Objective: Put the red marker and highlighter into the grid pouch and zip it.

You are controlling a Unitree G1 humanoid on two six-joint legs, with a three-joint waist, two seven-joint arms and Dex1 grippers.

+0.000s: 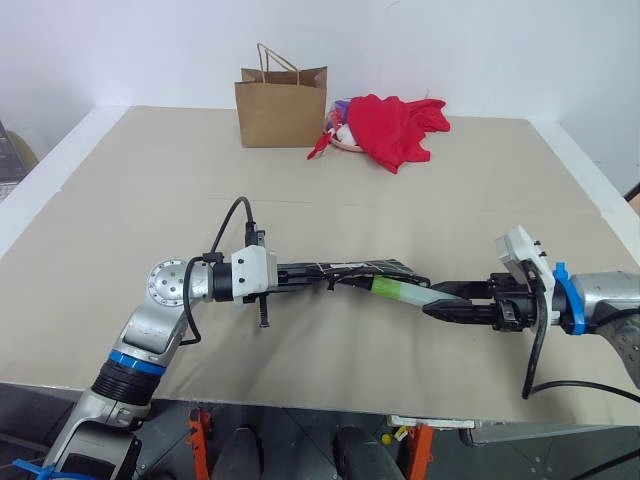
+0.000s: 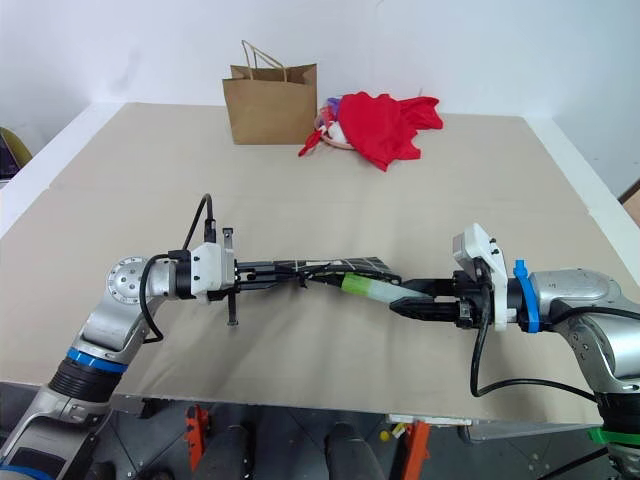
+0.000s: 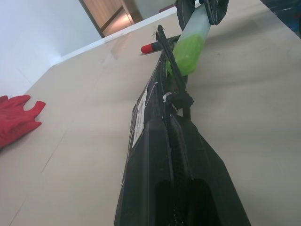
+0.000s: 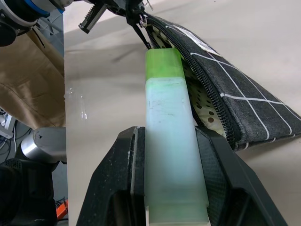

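My left gripper (image 1: 300,272) is shut on one end of the grid pouch (image 1: 365,268) and holds it level and edge-on above the table. The pouch's zipper gapes open (image 4: 207,94). The highlighter (image 1: 395,290), mint body with a bright green cap, is clamped between the fingers of my right gripper (image 1: 440,303). Its cap (image 4: 163,63) lies at the pouch's open mouth, beside the zipper pull. The red marker (image 3: 151,47) lies on the table beyond the pouch, partly hidden by it.
A brown paper bag (image 1: 281,105) stands at the far side of the tan table (image 1: 150,190), with a red cloth (image 1: 395,125) heaped to its right. The table's white borders run along both sides.
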